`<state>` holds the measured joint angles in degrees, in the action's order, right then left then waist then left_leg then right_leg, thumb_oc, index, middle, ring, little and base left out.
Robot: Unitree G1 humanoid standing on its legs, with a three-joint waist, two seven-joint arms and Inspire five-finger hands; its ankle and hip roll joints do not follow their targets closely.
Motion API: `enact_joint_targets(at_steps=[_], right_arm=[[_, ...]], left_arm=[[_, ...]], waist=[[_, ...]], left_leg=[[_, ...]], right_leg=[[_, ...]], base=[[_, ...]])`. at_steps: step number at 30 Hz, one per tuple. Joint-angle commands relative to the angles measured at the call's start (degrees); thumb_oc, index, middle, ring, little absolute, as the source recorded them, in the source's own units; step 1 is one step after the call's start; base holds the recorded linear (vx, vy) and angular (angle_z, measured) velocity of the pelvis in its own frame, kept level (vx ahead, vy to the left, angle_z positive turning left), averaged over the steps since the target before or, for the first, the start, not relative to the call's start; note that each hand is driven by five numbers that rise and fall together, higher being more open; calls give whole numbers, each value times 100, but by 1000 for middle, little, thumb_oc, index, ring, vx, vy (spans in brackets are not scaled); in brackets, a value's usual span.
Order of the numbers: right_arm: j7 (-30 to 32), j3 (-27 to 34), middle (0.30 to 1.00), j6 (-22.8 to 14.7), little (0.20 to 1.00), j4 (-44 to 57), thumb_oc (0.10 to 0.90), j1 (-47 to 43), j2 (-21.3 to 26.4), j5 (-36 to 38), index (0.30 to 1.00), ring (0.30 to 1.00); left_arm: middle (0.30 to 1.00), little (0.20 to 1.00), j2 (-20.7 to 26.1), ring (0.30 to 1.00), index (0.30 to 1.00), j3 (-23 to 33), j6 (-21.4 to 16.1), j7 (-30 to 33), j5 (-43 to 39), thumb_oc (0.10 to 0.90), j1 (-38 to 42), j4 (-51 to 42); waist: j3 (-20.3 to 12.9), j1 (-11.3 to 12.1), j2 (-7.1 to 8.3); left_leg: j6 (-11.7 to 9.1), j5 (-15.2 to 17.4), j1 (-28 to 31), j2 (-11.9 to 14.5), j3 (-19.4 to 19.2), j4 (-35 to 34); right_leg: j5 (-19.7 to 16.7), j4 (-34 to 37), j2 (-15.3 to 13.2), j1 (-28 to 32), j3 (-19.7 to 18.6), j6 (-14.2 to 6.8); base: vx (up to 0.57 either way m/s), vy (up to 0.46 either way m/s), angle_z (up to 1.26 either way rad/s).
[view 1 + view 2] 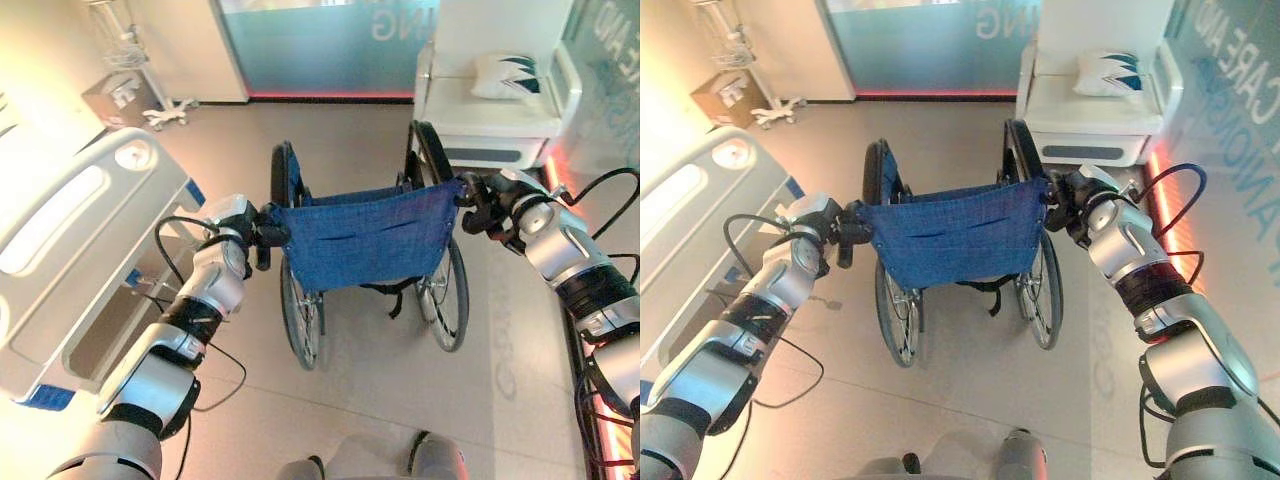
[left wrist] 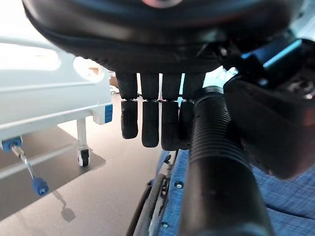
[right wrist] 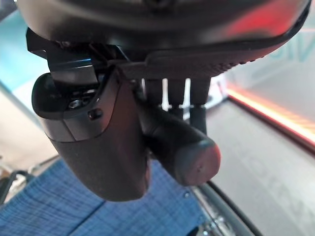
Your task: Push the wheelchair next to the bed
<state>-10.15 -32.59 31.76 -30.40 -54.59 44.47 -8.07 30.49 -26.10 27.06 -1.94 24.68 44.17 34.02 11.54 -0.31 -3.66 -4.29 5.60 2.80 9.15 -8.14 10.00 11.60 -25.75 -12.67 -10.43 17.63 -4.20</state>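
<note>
A wheelchair with a blue cloth back [image 1: 365, 240] stands in the middle of the floor, its back towards me. My left hand [image 1: 262, 235] is shut on the left push handle [image 2: 216, 167], which runs between its fingers [image 2: 150, 123] and thumb. My right hand [image 1: 478, 205] is shut on the right push handle [image 3: 189, 155], whose round end sticks out past the thumb. The bed [image 1: 70, 230], white with a blue-cornered footboard, lies along the left side, a short gap from the wheelchair's left wheel [image 1: 298, 310].
A white armchair [image 1: 490, 115] with a patterned pillow [image 1: 505, 75] stands just ahead of the wheelchair on the right. A cardboard box [image 1: 118, 98] and a wheeled stand [image 1: 165, 110] are at the back left. A glass wall [image 1: 320, 50] closes the far side.
</note>
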Motion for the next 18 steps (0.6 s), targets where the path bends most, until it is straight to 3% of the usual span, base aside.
enact_joint_targets(at_steps=[1, 2, 4, 5, 7, 8, 9, 11, 13, 15, 18], right_arm=[[181, -154, 300, -524, 300, -50, 400, -487, 327, -241, 300, 300], [242, -122, 300, -459, 300, -63, 400, -371, 347, -116, 300, 300], [291, -110, 300, -358, 300, -64, 400, -316, 303, -67, 300, 300], [354, -132, 300, -227, 300, -100, 400, -276, 170, -30, 300, 300], [440, -179, 300, -173, 300, -158, 400, -304, -30, -48, 300, 300], [442, -185, 300, -171, 300, -160, 400, -308, -36, -47, 300, 300], [509, -166, 300, -102, 300, -116, 400, -277, -199, -129, 300, 300], [498, -142, 300, -46, 300, -17, 400, -207, -393, -350, 300, 300], [464, -147, 300, -122, 300, -23, 400, -205, -405, -421, 300, 300], [301, -130, 300, -392, 300, -57, 400, -177, -271, -480, 300, 300], [264, -127, 300, -591, 300, -140, 400, -58, -244, -445, 300, 300]], left_arm=[[300, 300, 76, 300, 300, -866, -691, 15, 79, 400, -984, 331], [300, 300, -4, 300, 300, -863, -774, 168, 56, 400, -1043, 300], [300, 300, -60, 300, 300, -857, -794, 279, 63, 400, -1062, 242], [300, 300, -49, 300, 300, -832, -807, 455, -43, 400, -1129, 158], [300, 300, 0, 300, 300, -736, -727, 613, -100, 400, -1159, 67], [300, 300, 2, 300, 300, -732, -726, 614, -102, 400, -1164, 65], [300, 300, 37, 300, 300, -651, -692, 637, -159, 400, -1144, 55], [300, 300, 200, 300, 300, -559, -604, 575, -278, 400, -1112, -36], [300, 300, 286, 300, 300, -516, -577, 541, -300, 400, -1136, -86], [300, 300, 523, 300, 300, -384, -567, 342, -281, 400, -1219, -216], [300, 300, 651, 300, 300, -307, -607, 221, -267, 400, -1335, -265]], waist=[[-193, -102, 651], [-209, -29, 708], [-144, 80, 759], [-20, 249, 758], [54, 370, 694], [72, 383, 697], [120, 479, 631], [182, 721, 419], [200, 806, 374], [128, 872, 283], [16, 910, 317]], left_leg=[[-242, -617, 513, 328, -104, 1227], [-276, -856, 195, 249, -41, 1650], [-177, -695, -166, -41, 95, 1838], [9, -486, -531, -518, 256, 1720], [46, -552, -769, -727, 61, 1133], [45, -546, -728, -728, 42, 1114], [24, -737, -1018, -763, -60, 708], [-129, -1491, -1499, -701, 88, -367], [-160, -1753, -1574, -621, 127, -697], [-98, -1809, -1576, -504, -26, -809], [133, -1313, -1565, -632, -137, -356]], right_leg=[[-1122, 1479, 338, 298, 93, 67], [-1063, 1678, 453, 565, 175, 194], [-1054, 1789, 494, 778, 144, 206], [-1019, 1847, 579, 1002, -58, 164], [-954, 1996, 763, 1295, -126, 135], [-950, 2005, 762, 1322, -144, 131], [-889, 2124, 894, 1520, -188, 131], [-778, 2236, 1166, 1855, -433, 131], [-702, 2228, 1207, 1983, -531, 132], [-431, 2043, 1232, 2117, -542, 157], [-150, 1728, 1157, 2136, -491, 173]], base=[[278, -242, 23], [319, -268, 20], [317, -176, 14], [400, -106, 0], [344, -33, -22], [299, 19, -34], [402, 77, -38], [586, 133, -31], [409, 125, -50], [553, 255, -77], [427, 215, -54]])
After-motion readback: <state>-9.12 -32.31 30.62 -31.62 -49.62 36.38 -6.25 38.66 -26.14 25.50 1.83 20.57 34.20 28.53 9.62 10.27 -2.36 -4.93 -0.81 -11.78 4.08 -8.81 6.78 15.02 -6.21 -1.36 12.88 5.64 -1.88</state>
